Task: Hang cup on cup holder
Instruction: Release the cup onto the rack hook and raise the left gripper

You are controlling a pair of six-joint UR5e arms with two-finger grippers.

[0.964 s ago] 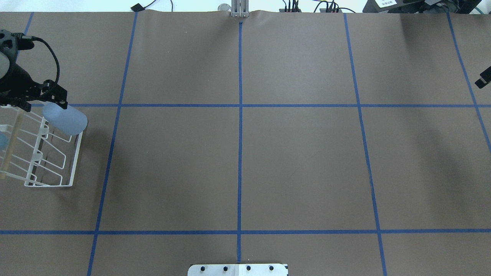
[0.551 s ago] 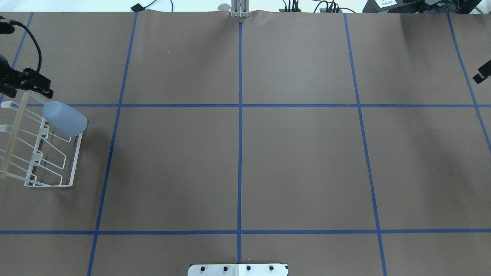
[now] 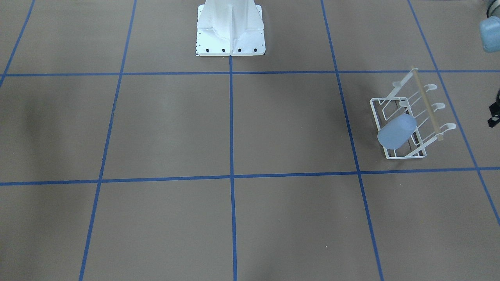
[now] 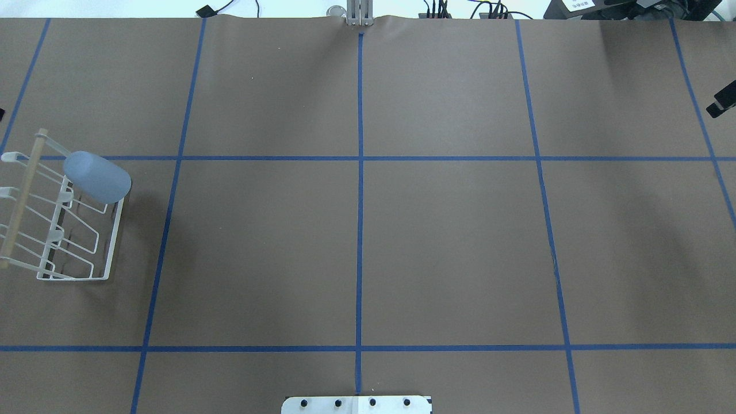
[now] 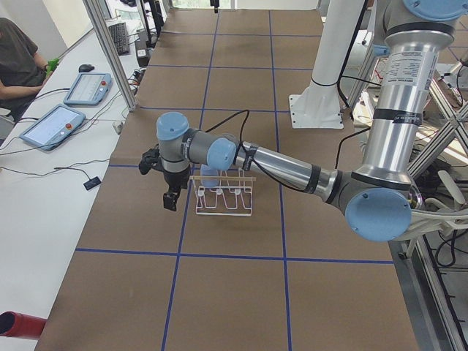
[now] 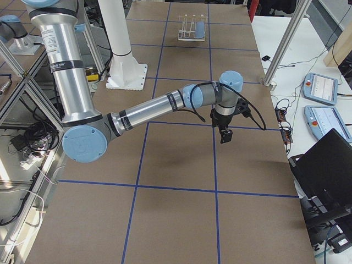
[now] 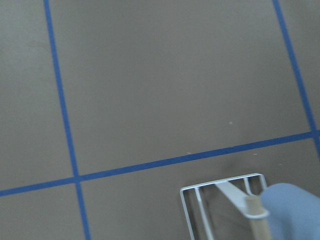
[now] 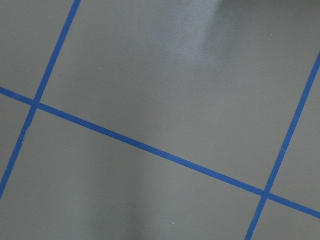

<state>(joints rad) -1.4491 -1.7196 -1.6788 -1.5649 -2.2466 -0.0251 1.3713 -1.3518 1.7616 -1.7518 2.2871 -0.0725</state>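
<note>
The light blue cup (image 4: 96,177) rests tilted, mouth down, over a peg at the far end of the white wire cup holder (image 4: 115,241), free of any gripper. Both show in the front view, cup (image 3: 395,132) and holder (image 3: 428,107), and in the left wrist view, cup (image 7: 295,212). My left gripper (image 5: 170,199) hangs beside the holder, off its outer side, apart from the cup. It is open. My right gripper (image 6: 225,135) hovers over bare table far from the holder, only a black tip (image 4: 723,100) showing overhead. It is open.
The table is brown with a blue tape grid. The white robot pedestal (image 3: 230,31) stands at the near middle edge. The holder sits on the table's left side. An operator and tablets (image 5: 66,110) are at a desk beyond the table's far edge.
My left gripper has drawn back from the cup, leftward and almost out of the overhead view. The cup stays on the holder. The right gripper's tip has shifted slightly.
</note>
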